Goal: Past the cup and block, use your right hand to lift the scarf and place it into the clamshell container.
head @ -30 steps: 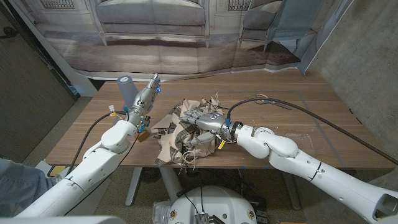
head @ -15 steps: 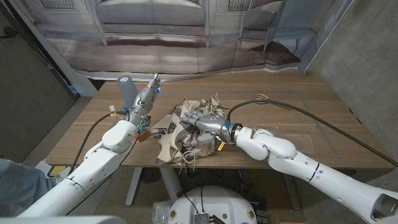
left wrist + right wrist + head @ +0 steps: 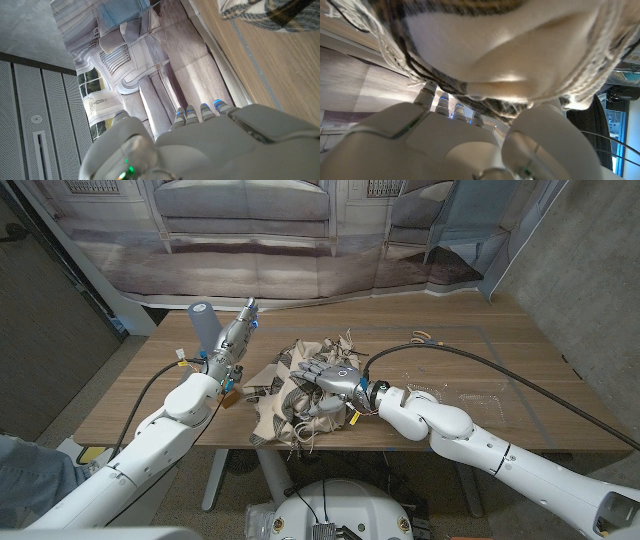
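The scarf is just starting to be grabbed by the right hand but not lifted yet; the clamshell container is still to be filled; nothing is held by the left hand, fingers straight.

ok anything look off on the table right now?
The plaid scarf lies crumpled, one end drooping over the table's near edge with fringe dangling. The right hand is on it. Nothing spilled or visibly damaged.
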Motion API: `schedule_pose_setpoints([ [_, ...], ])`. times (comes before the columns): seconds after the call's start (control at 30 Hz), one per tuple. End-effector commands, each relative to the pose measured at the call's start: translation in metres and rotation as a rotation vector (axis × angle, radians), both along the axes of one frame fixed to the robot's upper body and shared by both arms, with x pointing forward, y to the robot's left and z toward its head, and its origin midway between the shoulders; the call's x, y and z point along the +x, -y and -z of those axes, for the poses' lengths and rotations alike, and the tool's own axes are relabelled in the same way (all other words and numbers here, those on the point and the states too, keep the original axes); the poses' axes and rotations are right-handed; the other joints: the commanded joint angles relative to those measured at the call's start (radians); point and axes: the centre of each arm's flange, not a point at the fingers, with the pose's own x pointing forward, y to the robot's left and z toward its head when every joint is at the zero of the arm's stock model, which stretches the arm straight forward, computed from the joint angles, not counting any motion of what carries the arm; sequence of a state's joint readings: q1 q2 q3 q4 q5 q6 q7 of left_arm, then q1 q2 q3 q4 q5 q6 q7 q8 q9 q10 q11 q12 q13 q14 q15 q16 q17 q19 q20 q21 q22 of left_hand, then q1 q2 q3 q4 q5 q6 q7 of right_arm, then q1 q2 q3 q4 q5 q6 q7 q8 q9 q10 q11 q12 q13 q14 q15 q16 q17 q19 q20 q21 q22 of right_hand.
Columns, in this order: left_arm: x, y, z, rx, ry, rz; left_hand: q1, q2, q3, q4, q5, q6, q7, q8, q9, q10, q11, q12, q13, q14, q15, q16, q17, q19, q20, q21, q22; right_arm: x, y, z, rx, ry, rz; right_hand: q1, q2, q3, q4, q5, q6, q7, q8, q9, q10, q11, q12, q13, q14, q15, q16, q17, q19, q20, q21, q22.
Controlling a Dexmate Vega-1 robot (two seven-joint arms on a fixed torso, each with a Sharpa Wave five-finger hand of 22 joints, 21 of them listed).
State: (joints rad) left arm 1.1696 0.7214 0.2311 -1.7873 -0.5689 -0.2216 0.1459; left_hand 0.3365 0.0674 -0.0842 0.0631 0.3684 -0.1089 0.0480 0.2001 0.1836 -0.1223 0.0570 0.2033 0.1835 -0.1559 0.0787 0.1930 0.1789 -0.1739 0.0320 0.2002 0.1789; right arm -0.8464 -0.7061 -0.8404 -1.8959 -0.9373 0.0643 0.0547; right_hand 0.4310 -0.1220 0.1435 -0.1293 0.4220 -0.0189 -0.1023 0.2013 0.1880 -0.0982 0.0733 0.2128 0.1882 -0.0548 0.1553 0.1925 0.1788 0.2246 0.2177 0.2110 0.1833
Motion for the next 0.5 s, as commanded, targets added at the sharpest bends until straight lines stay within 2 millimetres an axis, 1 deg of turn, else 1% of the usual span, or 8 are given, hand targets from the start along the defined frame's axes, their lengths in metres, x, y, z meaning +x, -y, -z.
schedule_pose_setpoints([
  [0.03,-0.0024,-0.0008,0.0018,-0.004,0.002,-0.001,0.010,0.003,-0.006,0.001,0.001,0.004,0.002,-0.001,0.005,0.000,-0.001,0.002,0.004,0.005,-0.001,0.003,0.006,-0.098,0.005,0.004,0.005,0.0092,0.0021,0.0057,-0.029,-0.010,0.041,0.009,0.000,-0.003,-0.003,0.007,0.007,-0.001,0.007,0.004,0.006,0.003,0.007,0.004,0.009,0.003,0.002,0.004,0.011,0.001,0.006,0.004],
  [0.43,-0.0030,-0.0007,0.0034,-0.005,-0.004,-0.005,0.013,0.004,-0.009,0.001,0.001,0.010,0.002,0.001,0.005,0.009,-0.005,0.005,0.004,0.012,-0.003,0.005,0.006,-0.099,0.009,0.003,0.005,0.0162,0.0043,0.0096,-0.035,-0.032,0.058,0.019,0.003,-0.004,-0.004,0.012,0.021,-0.005,0.011,0.005,0.019,0.000,0.011,0.004,0.019,0.001,0.005,0.004,0.020,0.001,0.006,0.004],
  [0.5,-0.0027,-0.0004,0.0035,-0.005,-0.002,-0.003,0.013,0.004,-0.009,0.001,0.001,0.010,0.002,0.001,0.005,0.009,-0.004,0.005,0.004,0.012,-0.002,0.004,0.006,-0.099,0.008,0.003,0.005,0.0167,0.0044,0.0099,-0.038,-0.030,0.064,0.024,0.005,-0.003,-0.005,0.014,0.030,-0.010,0.014,0.005,0.021,0.000,0.012,0.004,0.032,-0.006,0.008,0.004,0.034,-0.001,0.011,0.005],
])
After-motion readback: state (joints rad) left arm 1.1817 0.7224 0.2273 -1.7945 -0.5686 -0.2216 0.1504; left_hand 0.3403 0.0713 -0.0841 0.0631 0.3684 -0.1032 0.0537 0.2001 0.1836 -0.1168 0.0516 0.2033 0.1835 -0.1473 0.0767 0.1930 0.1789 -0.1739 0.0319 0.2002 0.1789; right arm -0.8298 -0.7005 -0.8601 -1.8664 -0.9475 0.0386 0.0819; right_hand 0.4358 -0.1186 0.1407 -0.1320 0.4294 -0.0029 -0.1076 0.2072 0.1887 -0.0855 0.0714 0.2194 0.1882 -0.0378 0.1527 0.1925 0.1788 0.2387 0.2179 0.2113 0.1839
